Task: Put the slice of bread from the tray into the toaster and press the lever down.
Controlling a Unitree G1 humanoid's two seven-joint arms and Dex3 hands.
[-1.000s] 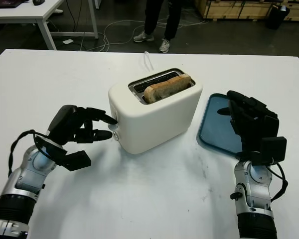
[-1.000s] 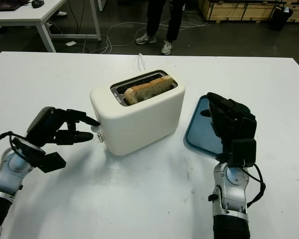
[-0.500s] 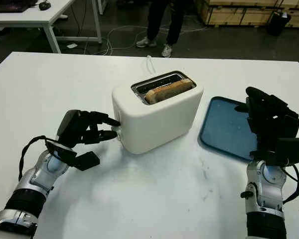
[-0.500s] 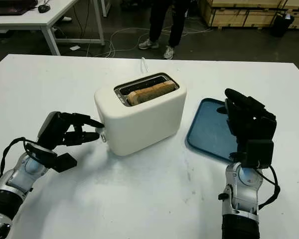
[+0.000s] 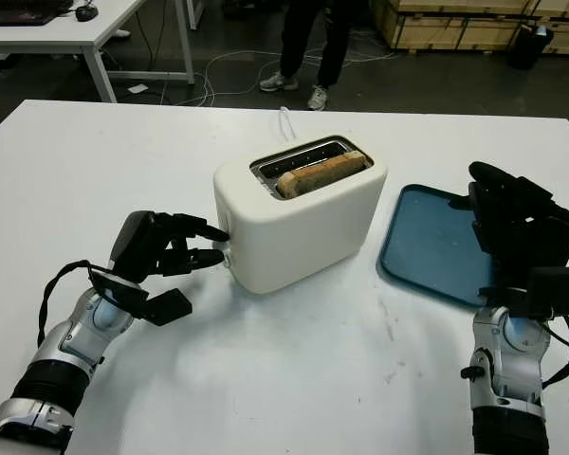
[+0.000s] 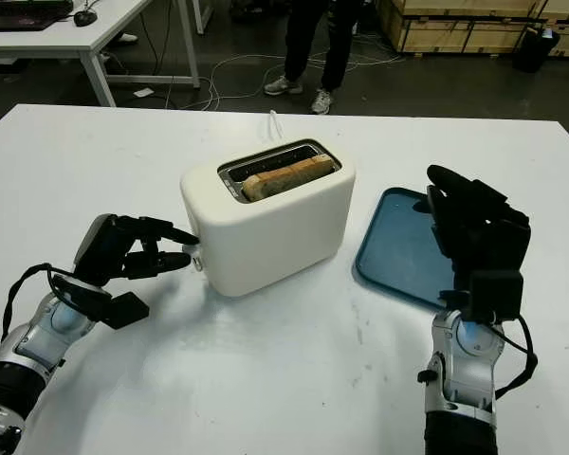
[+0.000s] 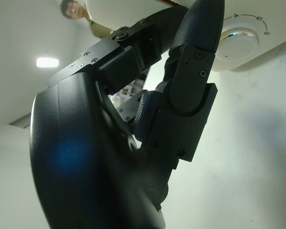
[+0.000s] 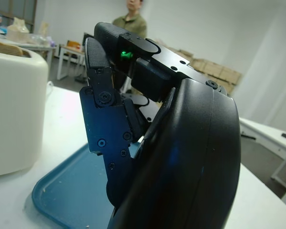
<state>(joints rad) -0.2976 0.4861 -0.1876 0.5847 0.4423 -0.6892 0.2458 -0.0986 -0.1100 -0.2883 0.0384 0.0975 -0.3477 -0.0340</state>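
White and smooth, the table (image 5: pixel 266 379) carries a cream toaster (image 5: pixel 303 223) with rounded corners near its middle. A slice of bread (image 5: pixel 321 173), brown and rough on its crust, stands in the toaster's front slot and sticks up a little above the rim. On the toaster's end face sits a round white dial (image 7: pixel 238 40) with printed numbers. To the right of the toaster, well in from the table's right edge, lies a blue tray (image 5: pixel 427 248) with a raised rim and rounded corners; nothing lies on it.

The left hand (image 5: pixel 166 251) is at the toaster's left end. Its black fingers (image 5: pixel 201 228) are stretched toward that end face and the tips are at the wall, just beside the dial; they hold nothing, and I cannot tell if they press on a lever. The right hand (image 6: pixel 474 232) stands upright over the right part of the tray, open and holding nothing.

Behind the table's far edge a person's legs (image 5: pixel 308 43) stand on a dark floor with loose cables (image 5: pixel 218 66), and another white table (image 5: pixel 66 24) is at the far left.
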